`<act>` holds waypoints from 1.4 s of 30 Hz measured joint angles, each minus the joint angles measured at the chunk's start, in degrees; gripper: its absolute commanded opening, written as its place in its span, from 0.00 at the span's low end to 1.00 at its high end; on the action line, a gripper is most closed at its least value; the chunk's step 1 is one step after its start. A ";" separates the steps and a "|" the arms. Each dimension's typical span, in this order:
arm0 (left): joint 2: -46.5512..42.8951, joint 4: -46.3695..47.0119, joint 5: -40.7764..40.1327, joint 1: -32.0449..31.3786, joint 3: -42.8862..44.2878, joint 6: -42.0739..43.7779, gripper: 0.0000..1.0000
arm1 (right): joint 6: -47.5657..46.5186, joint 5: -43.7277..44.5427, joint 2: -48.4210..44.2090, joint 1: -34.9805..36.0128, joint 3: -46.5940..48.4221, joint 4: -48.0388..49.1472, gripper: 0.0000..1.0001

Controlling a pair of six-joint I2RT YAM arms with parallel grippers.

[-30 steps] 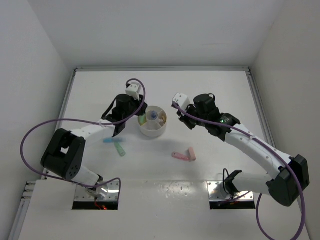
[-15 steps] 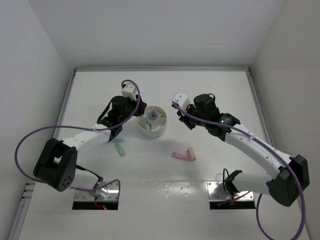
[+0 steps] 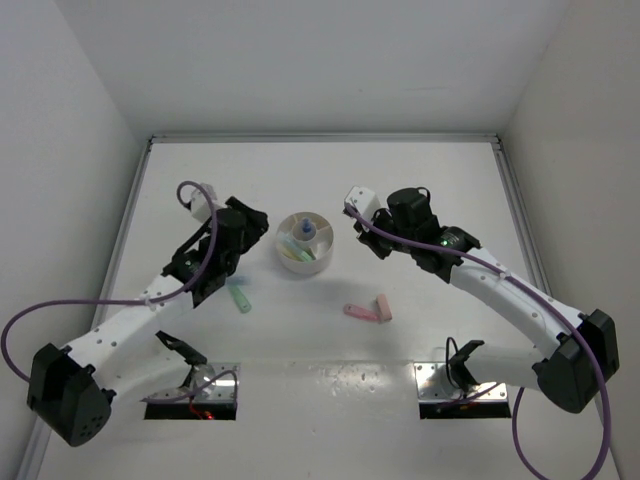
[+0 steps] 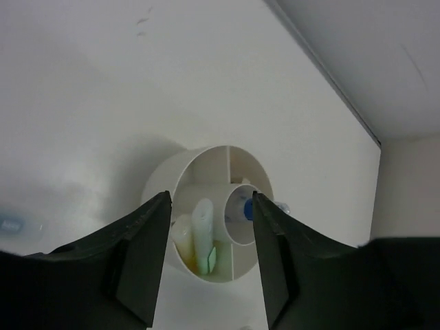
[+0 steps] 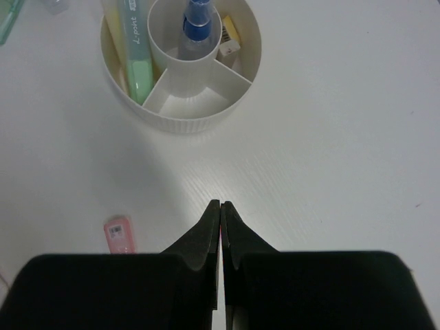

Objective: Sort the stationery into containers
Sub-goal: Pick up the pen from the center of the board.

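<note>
From above, we saw the dish [image 3: 303,266] mid-table and the pink bars [image 3: 357,312] closer to the near edge. Left wrist: the left gripper [image 4: 211,205] gaped wide, empty, framing the dish. Right wrist: the right gripper [image 5: 220,206] was pressed together, holding nothing.

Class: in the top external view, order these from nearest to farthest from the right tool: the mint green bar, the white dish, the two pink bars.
From the right tool:
1. White dish, to its left.
2. Left pink bar and right pink bar, toward the bases; too close to call.
3. Mint green bar, left beyond the dish.
</note>
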 measured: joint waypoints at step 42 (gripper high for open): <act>31.87 -33.79 7.61 23.54 6.40 -36.57 0.55 | 0.00 -1.92 -4.20 0.00 -0.22 -0.28 0.00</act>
